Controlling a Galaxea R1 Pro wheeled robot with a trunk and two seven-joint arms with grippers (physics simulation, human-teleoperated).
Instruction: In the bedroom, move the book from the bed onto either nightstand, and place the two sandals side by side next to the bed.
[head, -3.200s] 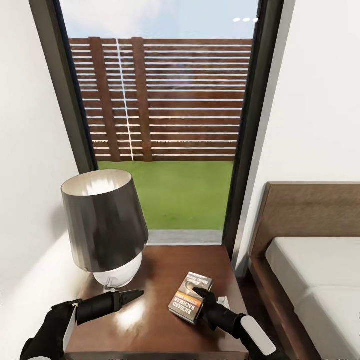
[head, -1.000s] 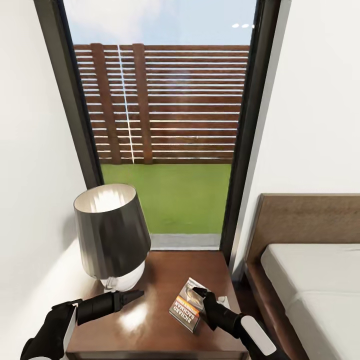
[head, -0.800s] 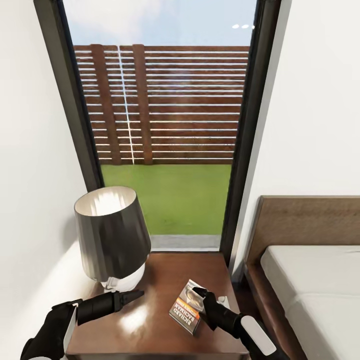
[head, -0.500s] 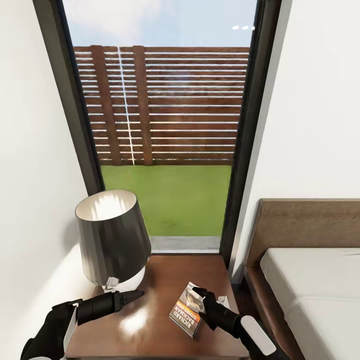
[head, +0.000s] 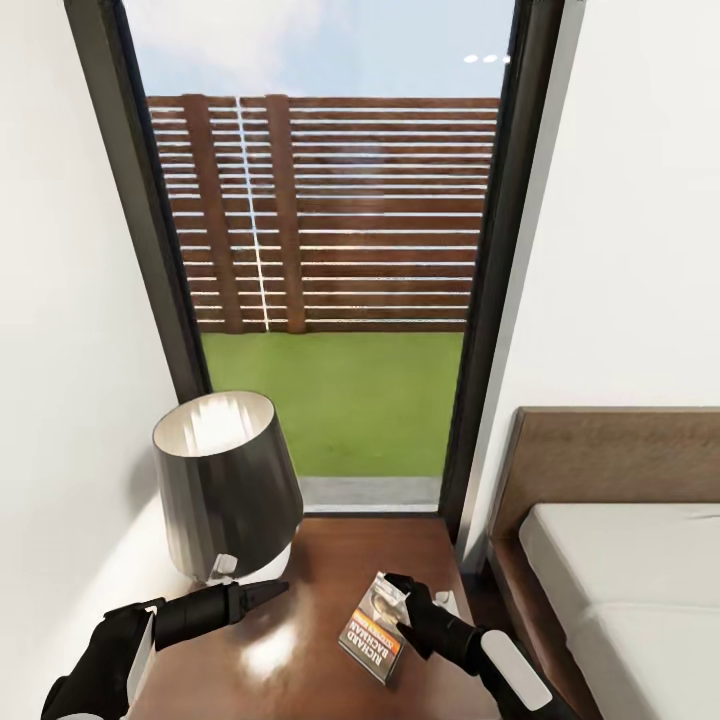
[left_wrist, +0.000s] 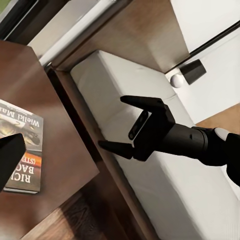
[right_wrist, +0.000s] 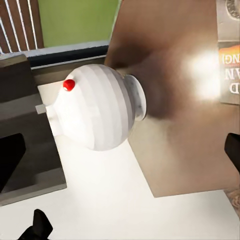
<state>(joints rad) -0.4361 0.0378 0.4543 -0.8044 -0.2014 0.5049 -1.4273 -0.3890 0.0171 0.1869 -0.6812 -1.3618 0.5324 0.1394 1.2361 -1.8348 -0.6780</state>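
Note:
The book (head: 373, 627) lies flat on the dark-brown nightstand (head: 330, 545), orange band toward me; the left wrist view also has the book (left_wrist: 20, 150) on the nightstand (left_wrist: 55, 110). My right gripper (head: 397, 600) is open at the book's right edge. From the left wrist, the right gripper (left_wrist: 112, 122) has its jaws spread with nothing between them, a little apart from the book. My left gripper (head: 275, 588) is open, its tip over the nightstand left of the book. The bed (head: 620, 570) lies to the right. The sandals are out of view.
A lamp (head: 225, 490) with a dark shade and white striped base (right_wrist: 100, 107) fills the nightstand's left rear corner. Behind it is a tall window (head: 330, 250) onto grass and a slatted fence. White walls close in on both sides. The bed's headboard (head: 610, 450) stands right of the nightstand.
The whole picture has slid downward, so the camera has moved. The nightstand, lamp and book sit lower in view, while both arms keep their places in the picture.

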